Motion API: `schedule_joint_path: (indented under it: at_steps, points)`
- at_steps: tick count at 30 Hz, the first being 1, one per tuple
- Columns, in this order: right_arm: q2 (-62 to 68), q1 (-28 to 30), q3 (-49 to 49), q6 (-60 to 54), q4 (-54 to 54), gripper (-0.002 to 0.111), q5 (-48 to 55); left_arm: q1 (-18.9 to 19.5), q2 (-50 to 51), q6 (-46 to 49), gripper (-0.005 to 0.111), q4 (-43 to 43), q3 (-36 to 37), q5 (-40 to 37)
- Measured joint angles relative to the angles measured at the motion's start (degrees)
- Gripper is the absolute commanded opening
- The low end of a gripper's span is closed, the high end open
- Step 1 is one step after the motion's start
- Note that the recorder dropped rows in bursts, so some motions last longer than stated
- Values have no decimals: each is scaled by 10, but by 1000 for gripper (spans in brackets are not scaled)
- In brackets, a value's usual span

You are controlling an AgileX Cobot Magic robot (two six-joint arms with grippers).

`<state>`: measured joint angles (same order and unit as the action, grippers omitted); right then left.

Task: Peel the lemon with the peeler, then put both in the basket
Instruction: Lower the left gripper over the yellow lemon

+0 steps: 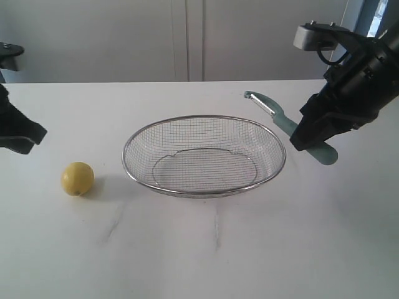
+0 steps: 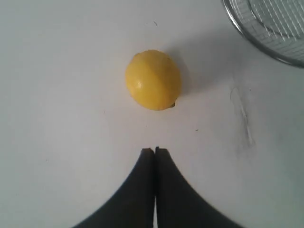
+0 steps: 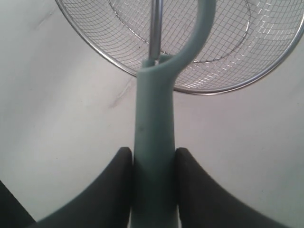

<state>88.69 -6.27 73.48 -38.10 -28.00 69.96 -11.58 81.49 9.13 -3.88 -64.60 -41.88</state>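
We find the small round yellow lemon [image 1: 77, 179] lying on the white counter [image 1: 218, 261], to the left of the large shallow oval basket [image 1: 204, 194] of silver wire mesh. It is near the basket's thick metal rim but clearly apart from it. Its skin is smooth and whole on every side we can see.

The slim peeler [image 1: 277, 118], with its pale teal-green plastic handle and curved metal blade head, is off the counter at the basket's right side. It is tilted, with the blade head higher than the handle and pointing toward the basket's far right rim. In the right wrist view its forked head shows against the basket's mesh.

The right gripper [image 1: 312, 140] holds the peeler partway along the handle, its black jaws clamped on either side of the teal plastic. The butt end of the handle pokes out below them.

The left gripper [image 2: 155, 151] hangs above the counter, further from the basket than the lemon is. Its jaws are pressed together tip to tip with nothing between them, and they point at the lemon without touching it.
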Motion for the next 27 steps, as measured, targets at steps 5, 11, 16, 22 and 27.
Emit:
schedule_joint_path:
  at_steps: [5,11,16,22,27]
  points:
    - [0,0,0,0,0,0,0,-68,128,-29,0,69,-147,-67]
    - [0,0,0,0,0,0,0,-89,218,-58,16,78,-190,-67]
    - [0,0,0,0,0,0,0,-89,246,-124,82,100,-190,-86]
    - [0,0,0,0,0,0,0,-89,259,-248,87,156,-192,-85]
    - [0,0,0,0,0,0,0,-89,275,-303,86,162,-192,-72]
